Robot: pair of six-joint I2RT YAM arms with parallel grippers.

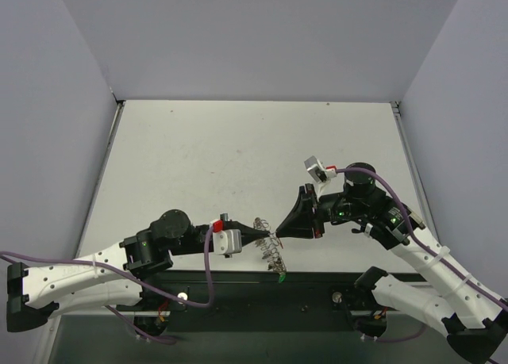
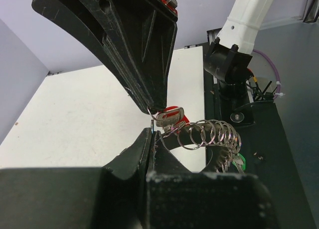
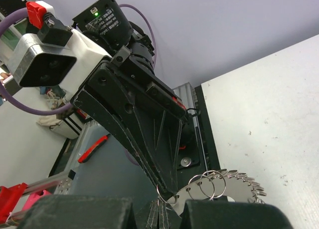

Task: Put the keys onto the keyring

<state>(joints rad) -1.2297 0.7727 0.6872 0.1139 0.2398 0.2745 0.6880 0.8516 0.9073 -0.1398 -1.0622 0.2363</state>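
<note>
My left pincer (image 1: pixel 255 238) was squeezed narrow, pinching the keyring (image 1: pixel 271 247) from its 9 o'clock side. The keyring was at the table's (image 1: pixel 238 158) 6 o'clock edge, with a green key (image 1: pixel 282 277) dangling at its 6 o'clock. My right pincer (image 1: pixel 282 229), narrow too, pinched it from 2 o'clock. A red key (image 2: pixel 172 115) sat just beside both tips.

From where I stand, no word, number or brand can be read on anything. Back along the arm from the left gripper (image 1: pixel 256 235), the black motor housing (image 3: pixel 107 19) carries a tiny pale mark beside its green light. It may be lettering, but it is too small to make out.
</note>
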